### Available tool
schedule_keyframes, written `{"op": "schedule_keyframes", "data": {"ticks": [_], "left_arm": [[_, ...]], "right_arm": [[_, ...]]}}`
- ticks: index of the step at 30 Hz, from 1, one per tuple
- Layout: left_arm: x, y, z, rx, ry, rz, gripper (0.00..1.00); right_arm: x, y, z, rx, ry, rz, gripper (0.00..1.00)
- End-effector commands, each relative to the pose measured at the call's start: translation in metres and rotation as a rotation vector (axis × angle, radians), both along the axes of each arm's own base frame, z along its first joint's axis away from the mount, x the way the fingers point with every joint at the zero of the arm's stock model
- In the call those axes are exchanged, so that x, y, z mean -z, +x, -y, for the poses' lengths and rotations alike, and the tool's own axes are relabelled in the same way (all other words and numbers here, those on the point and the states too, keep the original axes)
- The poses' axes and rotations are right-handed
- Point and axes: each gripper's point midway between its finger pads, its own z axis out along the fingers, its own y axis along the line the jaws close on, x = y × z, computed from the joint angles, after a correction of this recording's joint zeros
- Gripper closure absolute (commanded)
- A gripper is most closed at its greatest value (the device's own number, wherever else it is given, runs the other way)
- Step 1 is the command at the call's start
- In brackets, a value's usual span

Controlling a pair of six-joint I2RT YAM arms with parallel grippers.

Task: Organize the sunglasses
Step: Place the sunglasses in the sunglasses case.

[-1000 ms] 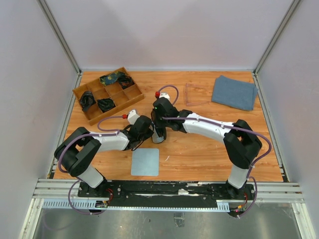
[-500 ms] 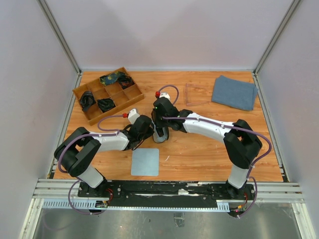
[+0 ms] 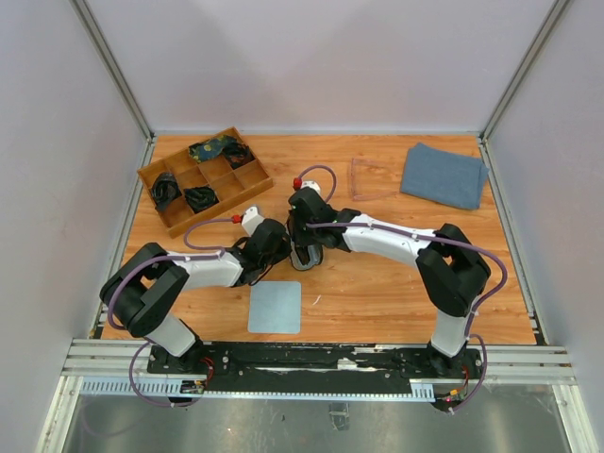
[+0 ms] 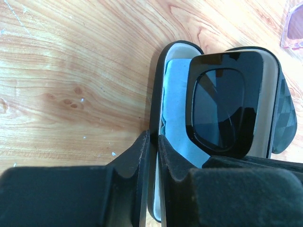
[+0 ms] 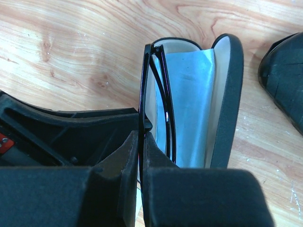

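pinching the thin black sunglasses (image 4: 220,106) by the frame, the right gripper (image 5: 140,138) is closed tight on them. it holds them on edge over the open black case (image 5: 228,94) at mid-table, with a blue cloth (image 5: 189,104) inside. left gripper (image 4: 154,138): jaws a narrow slit apart, clamped on one long rim of the case. pale pink sunglasses (image 3: 371,177) lie far right, just beside a folded blue towel (image 3: 444,175). wooden tray (image 3: 203,179) sits far left. square blue sheet (image 3: 275,307) lies near, apart from the case.
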Motion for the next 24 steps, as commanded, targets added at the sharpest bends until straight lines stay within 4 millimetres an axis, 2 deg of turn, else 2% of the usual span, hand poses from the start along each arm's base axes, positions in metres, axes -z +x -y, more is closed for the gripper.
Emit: {"op": "schedule_keyframes", "data": {"ticks": [1,24], "left_arm": [[-0.0124,0.0018,0.0029,0.007,-0.016,0.049,0.84],[-0.0157,-0.0016,0.0066,0.054,-0.025,0.082,0.84]], "right_arm": [[0.006,0.0025,0.0033,0.039,0.007,-0.045,0.99],[0.0134,0.0076,-0.0015,0.034,0.047,-0.089,0.99]]}}
